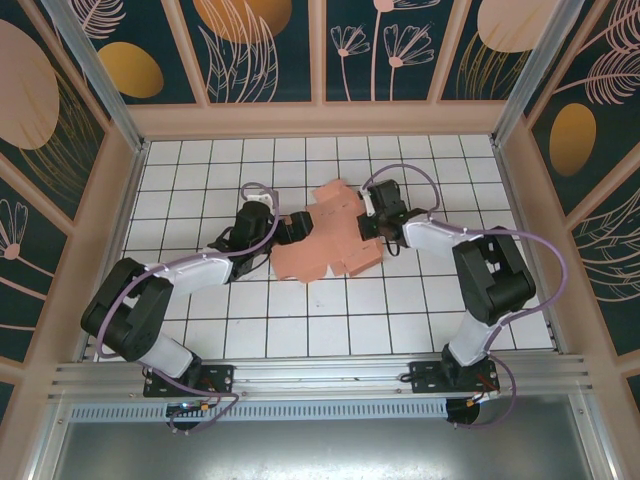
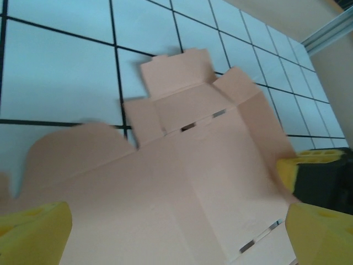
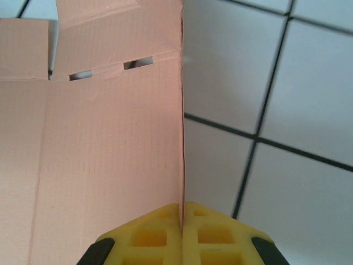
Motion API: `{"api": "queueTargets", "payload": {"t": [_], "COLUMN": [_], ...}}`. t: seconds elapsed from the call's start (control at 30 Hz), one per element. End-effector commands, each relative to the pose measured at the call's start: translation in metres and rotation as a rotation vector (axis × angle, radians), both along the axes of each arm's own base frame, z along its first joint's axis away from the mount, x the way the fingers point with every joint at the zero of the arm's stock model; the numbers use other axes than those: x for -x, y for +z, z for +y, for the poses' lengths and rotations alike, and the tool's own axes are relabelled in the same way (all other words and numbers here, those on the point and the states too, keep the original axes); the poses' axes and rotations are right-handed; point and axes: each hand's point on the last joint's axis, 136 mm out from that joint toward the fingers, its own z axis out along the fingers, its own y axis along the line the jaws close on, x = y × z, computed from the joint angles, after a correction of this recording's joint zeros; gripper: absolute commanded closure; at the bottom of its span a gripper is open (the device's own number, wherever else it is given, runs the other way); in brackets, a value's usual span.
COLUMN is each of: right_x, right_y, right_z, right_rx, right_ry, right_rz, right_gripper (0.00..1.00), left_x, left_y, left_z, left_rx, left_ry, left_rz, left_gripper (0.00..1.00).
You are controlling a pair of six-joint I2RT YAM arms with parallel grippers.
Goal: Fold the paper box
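The paper box (image 1: 330, 245) is a flat salmon-pink die-cut sheet lying on the tiled floor between the two arms. My left gripper (image 1: 296, 228) hovers over the sheet's left side. In the left wrist view the paper box (image 2: 209, 165) spreads out below the gripper (image 2: 176, 237), whose yellow fingertips (image 2: 33, 234) stand wide open with nothing between them. My right gripper (image 1: 372, 218) is at the sheet's right edge. In the right wrist view the gripper (image 3: 182, 212) is shut on the thin edge of a raised panel of the paper box (image 3: 110, 138).
The white tiled floor (image 1: 300, 330) with black grid lines runs all round the sheet. Pink walls (image 1: 320, 120) with patterned panels close in the back and both sides. A metal rail (image 1: 320, 375) carries the arm bases at the near edge.
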Motion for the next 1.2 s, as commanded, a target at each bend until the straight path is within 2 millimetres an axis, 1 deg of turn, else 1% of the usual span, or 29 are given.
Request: {"api": "queueTargets", "payload": {"t": [0.0,0.17,0.3,0.53,0.77,0.87,0.93,1.07,1.1,1.17], "right_x": [-0.015,-0.009,-0.005,0.003,0.008,0.009,0.008,0.008,0.007,0.006], "right_y": [0.030,0.028,0.023,-0.001,-0.018,-0.011,-0.002,0.011,0.013,0.014], "right_z": [-0.029,-0.033,-0.031,-0.024,-0.021,-0.018,-0.014,-0.006,-0.006,-0.009], "right_rx": [0.190,0.349,0.463,0.639,0.755,0.704,0.603,0.332,0.290,0.275], "right_ry": [-0.140,-0.181,-0.173,-0.122,-0.052,-0.065,-0.069,-0.068,-0.073,-0.088], "right_rz": [-0.185,-0.242,-0.258,-0.248,-0.270,-0.288,-0.289,-0.227,-0.219,-0.212], "right_gripper": [1.00,1.00,1.00,1.00,1.00,1.00,1.00,1.00,1.00,1.00], "left_x": [0.001,0.005,0.007,0.008,0.010,0.010,0.010,0.009,0.009,0.009], "left_y": [0.001,0.000,0.001,0.002,-0.007,-0.006,-0.006,-0.005,-0.006,-0.007], "left_z": [0.008,0.011,0.013,0.017,0.015,0.015,0.016,0.014,0.014,0.013], "left_rx": [-0.016,-0.016,-0.017,-0.022,-0.027,-0.027,-0.030,-0.029,-0.028,-0.024], "left_ry": [0.021,0.024,0.027,0.041,0.033,0.032,0.036,0.029,0.027,0.024], "left_rz": [-0.005,-0.002,-0.002,-0.004,0.022,0.021,0.020,0.019,0.021,0.023], "left_gripper": [0.01,0.01,0.01,0.01,0.01,0.01,0.01,0.01,0.01,0.01]}}
